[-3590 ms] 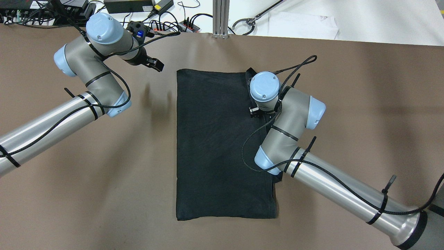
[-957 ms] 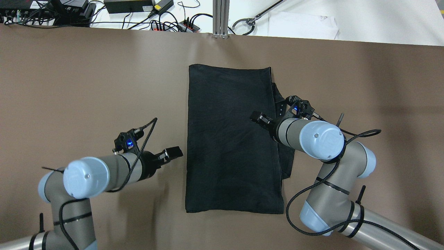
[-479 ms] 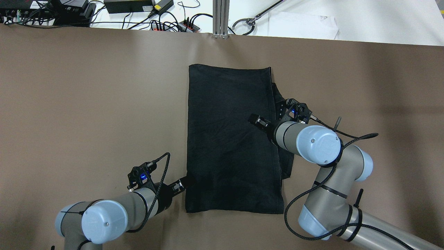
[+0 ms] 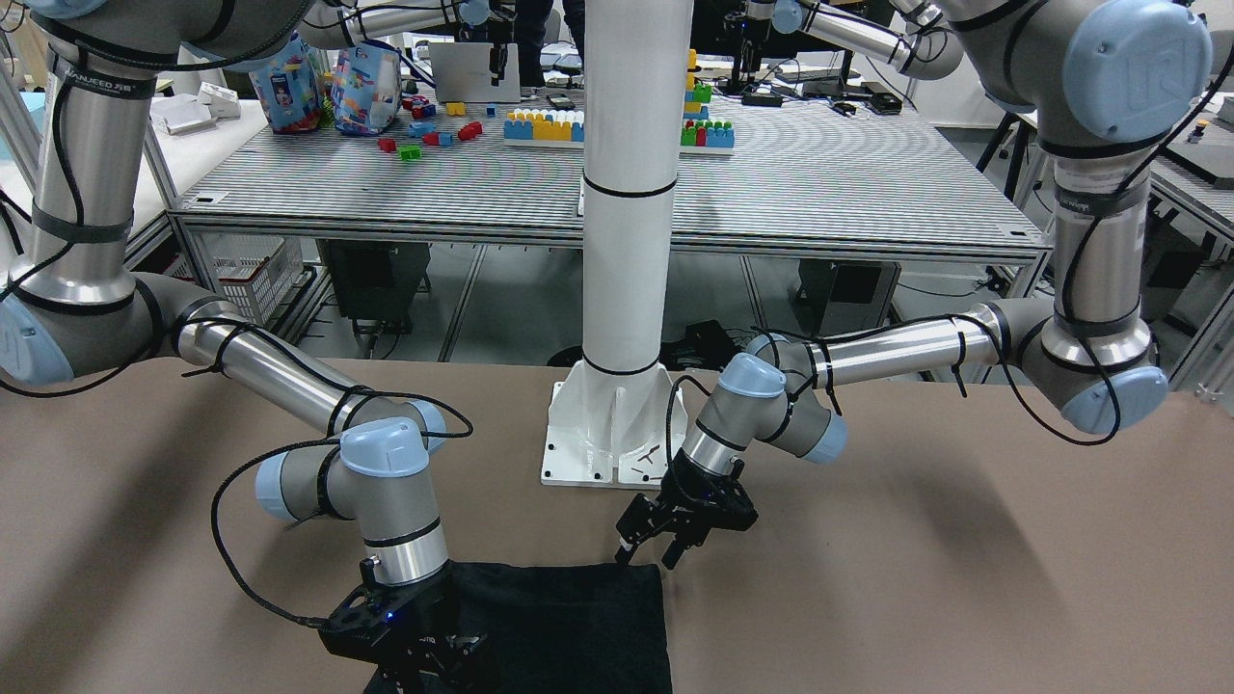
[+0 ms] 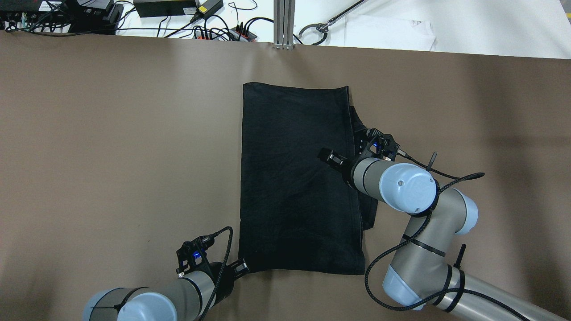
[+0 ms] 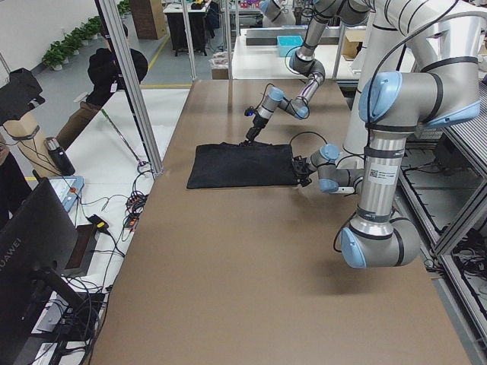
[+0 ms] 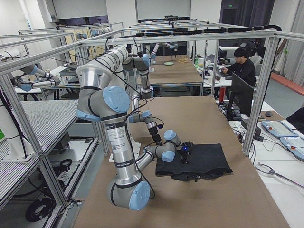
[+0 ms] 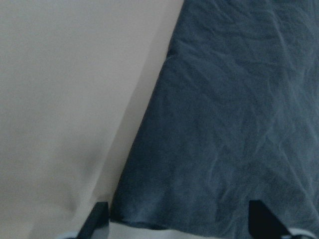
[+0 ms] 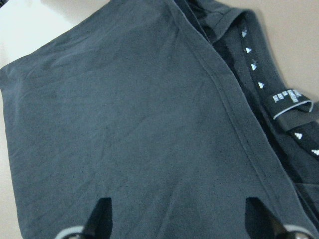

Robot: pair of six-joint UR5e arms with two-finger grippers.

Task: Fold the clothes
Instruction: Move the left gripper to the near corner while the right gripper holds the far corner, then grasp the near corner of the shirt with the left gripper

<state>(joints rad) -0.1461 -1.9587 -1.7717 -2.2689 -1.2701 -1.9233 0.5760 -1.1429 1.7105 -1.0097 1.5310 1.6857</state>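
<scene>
on the brown table (image 5: 111,133), near its middle, lies 1 black garment (image 5: 294,178). it is folded flat into 1 long rectangle whose short edges face toward and away from the robot. along its right long side runs 1 hemmed edge, and past it a lower layer pokes out, showing 1 neck strip with small white marks and 1 tag (image 9: 291,99).

2 arms reach in, each with 1 gripper. the left gripper (image 5: 241,266) is at the garment's corner nearest the robot on the left side. its 2 fingertips (image 8: 98,219) are spread wide, and the left wrist view shows the cloth corner lying between them. it grasps nothing; whether a tip touches the cloth cannot be told.

the right gripper (image 5: 328,156) hangs over the right half of the garment, just inside the hemmed edge and about midway along it. its 2 fingertips (image 9: 102,214) are likewise parted, with flat cloth between them and nothing held.

the front-facing view shows 1 white pillar (image 4: 627,241) standing on the table behind the garment's robot-side edge. the left gripper (image 4: 648,555) is between its base and the cloth, and the right gripper (image 4: 424,660) is low over the cloth at that view's bottom edge.
</scene>
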